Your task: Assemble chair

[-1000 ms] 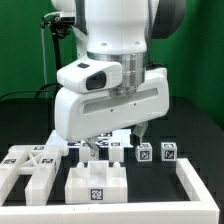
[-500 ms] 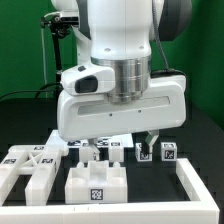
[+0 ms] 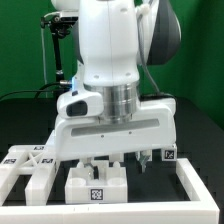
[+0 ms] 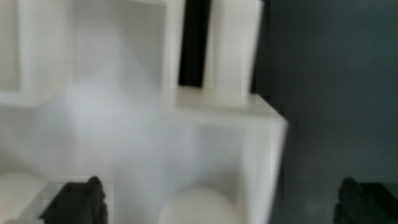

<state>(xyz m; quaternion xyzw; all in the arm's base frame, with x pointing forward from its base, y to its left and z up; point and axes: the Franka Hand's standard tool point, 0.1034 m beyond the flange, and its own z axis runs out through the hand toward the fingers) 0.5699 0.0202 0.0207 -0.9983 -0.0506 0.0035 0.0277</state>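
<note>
On the desk (image 3: 200,135), the blocky chair part (image 3: 97,186) lies in front, under the fingers (image 3: 145,160), with the X-braced panel (image 3: 30,165) on the exterior view's left and a small tagged piece (image 3: 168,154) on its right, beside the low wall (image 3: 196,180).

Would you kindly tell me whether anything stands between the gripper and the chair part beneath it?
Nothing visible does. The gripper hangs open just above the chunky white chair part, and the wrist view shows that part below the left fingertip and bare table below the right.

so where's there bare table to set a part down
Bare black table lies between the chunky tagged block and the low white wall. More shows behind the open gripper, on both sides. Crowded: under the gripper, and around the X-braced panel at the exterior view's left.
</note>
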